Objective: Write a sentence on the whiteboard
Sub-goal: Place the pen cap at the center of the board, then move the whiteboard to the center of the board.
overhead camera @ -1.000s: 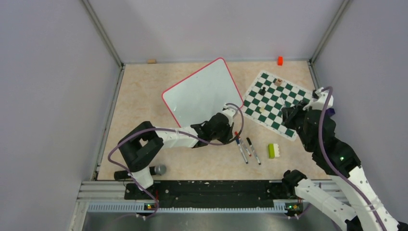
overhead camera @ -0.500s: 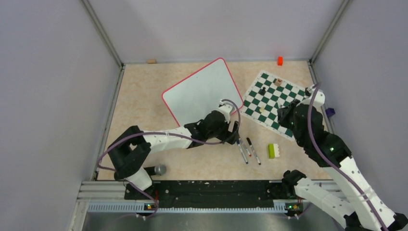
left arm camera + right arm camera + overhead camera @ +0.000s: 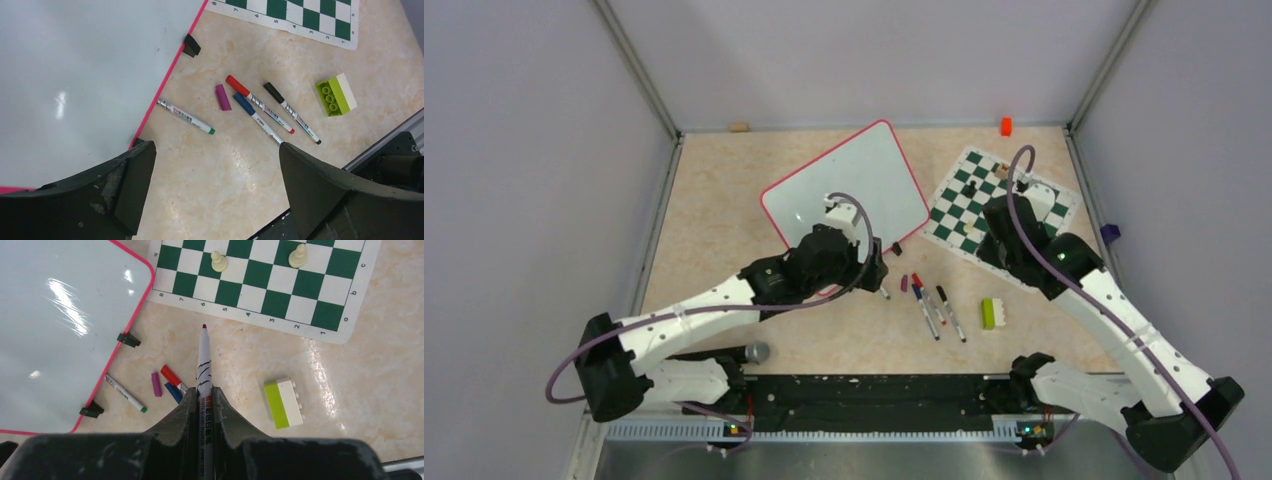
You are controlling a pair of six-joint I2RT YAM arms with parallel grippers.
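Note:
The whiteboard (image 3: 844,185) lies tilted at mid-table, glossy white with a pink rim (image 3: 170,65) and black feet (image 3: 129,339). Its surface is blank, and no sentence is in view. My right gripper (image 3: 204,390) is shut on an uncapped marker (image 3: 204,360), whose dark magenta tip (image 3: 204,326) points toward the chess mat over bare table. It hovers right of the whiteboard (image 3: 60,340). My left gripper (image 3: 215,167) is open and empty above the table by the near corner of the whiteboard (image 3: 75,75).
A purple cap (image 3: 223,97), a green-capped marker (image 3: 184,116) and red (image 3: 259,103), blue (image 3: 257,118) and black (image 3: 291,113) markers lie near the board's edge. A green-and-white block (image 3: 993,313) sits to their right. The chess mat (image 3: 954,205) holds pawns (image 3: 218,261).
My left gripper opened and drew back left from the markers to the board's near corner; a purple cap now shows where it was. My right arm swung left over the chess mat.

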